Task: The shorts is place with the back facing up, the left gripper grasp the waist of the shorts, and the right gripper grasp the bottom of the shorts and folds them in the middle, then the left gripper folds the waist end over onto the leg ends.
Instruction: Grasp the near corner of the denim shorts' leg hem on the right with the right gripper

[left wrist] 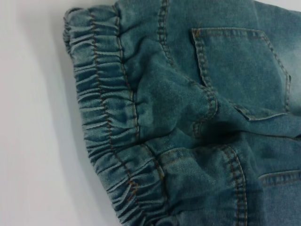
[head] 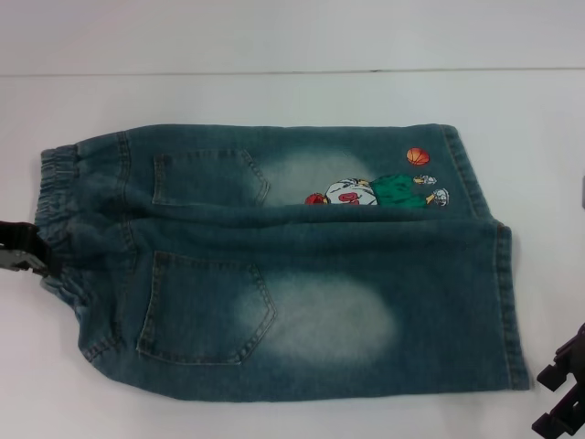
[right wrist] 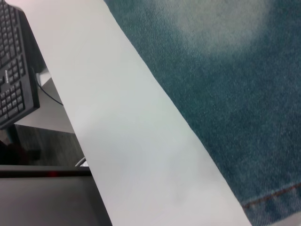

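Observation:
The shorts (head: 302, 274) lie flat on the white table (head: 274, 101), back up, with two patch pockets showing and a cartoon print on the far leg. The ruffled waist (head: 57, 197) is at the left end, and the straight leg hems, the bottom of the shorts (head: 512, 302), are at the right. My left gripper (head: 23, 249) sits at the waist's edge, about halfway along the band. The left wrist view fills with the waist (left wrist: 103, 122) and a pocket. My right gripper (head: 553, 393) is open, off the near right corner and apart from the cloth. The right wrist view shows a hem (right wrist: 273, 203).
The white table (right wrist: 141, 141) runs past the shorts on every side. Beyond its edge, in the right wrist view, a black keyboard (right wrist: 14, 70) sits lower down beside dark furniture.

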Action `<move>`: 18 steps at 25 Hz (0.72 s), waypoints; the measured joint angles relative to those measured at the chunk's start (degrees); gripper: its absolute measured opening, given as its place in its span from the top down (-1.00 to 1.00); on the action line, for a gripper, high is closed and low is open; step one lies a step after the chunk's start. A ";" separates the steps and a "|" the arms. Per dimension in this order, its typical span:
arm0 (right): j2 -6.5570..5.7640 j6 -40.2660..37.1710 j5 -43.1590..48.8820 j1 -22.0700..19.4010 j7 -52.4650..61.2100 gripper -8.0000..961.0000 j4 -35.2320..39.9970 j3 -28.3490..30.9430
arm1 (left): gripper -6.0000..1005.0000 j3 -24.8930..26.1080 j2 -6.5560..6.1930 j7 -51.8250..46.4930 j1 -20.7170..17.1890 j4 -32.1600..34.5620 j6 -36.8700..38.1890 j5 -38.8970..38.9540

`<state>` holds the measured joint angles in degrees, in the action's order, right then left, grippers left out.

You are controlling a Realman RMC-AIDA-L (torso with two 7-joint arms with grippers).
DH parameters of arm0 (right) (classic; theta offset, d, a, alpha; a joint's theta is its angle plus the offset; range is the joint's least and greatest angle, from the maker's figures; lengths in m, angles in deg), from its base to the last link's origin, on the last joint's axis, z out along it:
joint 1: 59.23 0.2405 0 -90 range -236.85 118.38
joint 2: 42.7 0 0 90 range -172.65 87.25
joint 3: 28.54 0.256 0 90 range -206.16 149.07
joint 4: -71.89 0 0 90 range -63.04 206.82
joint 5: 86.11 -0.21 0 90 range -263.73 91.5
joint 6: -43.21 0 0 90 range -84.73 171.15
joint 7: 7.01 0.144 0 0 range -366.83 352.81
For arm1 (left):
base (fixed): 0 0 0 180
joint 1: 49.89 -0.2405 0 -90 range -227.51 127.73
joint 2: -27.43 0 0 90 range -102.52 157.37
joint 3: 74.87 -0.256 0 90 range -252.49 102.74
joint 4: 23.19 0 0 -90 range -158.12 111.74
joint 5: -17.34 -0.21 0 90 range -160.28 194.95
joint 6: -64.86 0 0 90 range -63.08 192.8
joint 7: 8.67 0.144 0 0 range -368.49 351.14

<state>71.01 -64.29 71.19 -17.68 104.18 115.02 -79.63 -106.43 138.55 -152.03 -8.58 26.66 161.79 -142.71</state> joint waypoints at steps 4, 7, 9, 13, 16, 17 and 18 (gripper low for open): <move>0.59 1.00 0.02 0.24 0.60 -0.88 -0.06 -1.23 | 0.91 0.12 0.02 0.01 0.00 -0.09 -0.27 0.00; 0.88 1.63 0.04 0.49 1.11 -0.88 -0.07 -1.69 | 0.91 0.14 0.09 0.01 -0.06 -0.16 -0.46 0.00; 1.05 2.16 0.10 0.59 1.62 -0.87 -0.07 -2.06 | 0.91 0.10 0.15 0.01 -0.10 -0.15 -0.48 0.00; 1.60 2.64 0.12 0.74 1.99 -0.86 0.11 -2.67 | 0.91 0.12 0.26 0.01 -0.15 -0.07 -0.61 0.00; 1.93 2.80 -0.03 0.99 2.01 -0.85 0.51 -2.54 | 0.91 0.11 0.37 0.01 -0.17 -0.18 -0.83 0.00; 1.97 2.86 -0.13 1.12 2.03 -0.85 0.53 -2.44 | 0.91 0.11 0.38 0.01 -0.17 -0.21 -0.86 0.00; 2.04 2.91 -0.17 1.23 2.05 -0.85 0.53 -2.40 | 0.91 0.10 0.40 0.01 -0.15 -0.21 -0.89 0.00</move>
<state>73.04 -61.38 71.02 -16.45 106.23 115.55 -82.03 -106.32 138.95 -152.02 -8.73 26.45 160.90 -142.71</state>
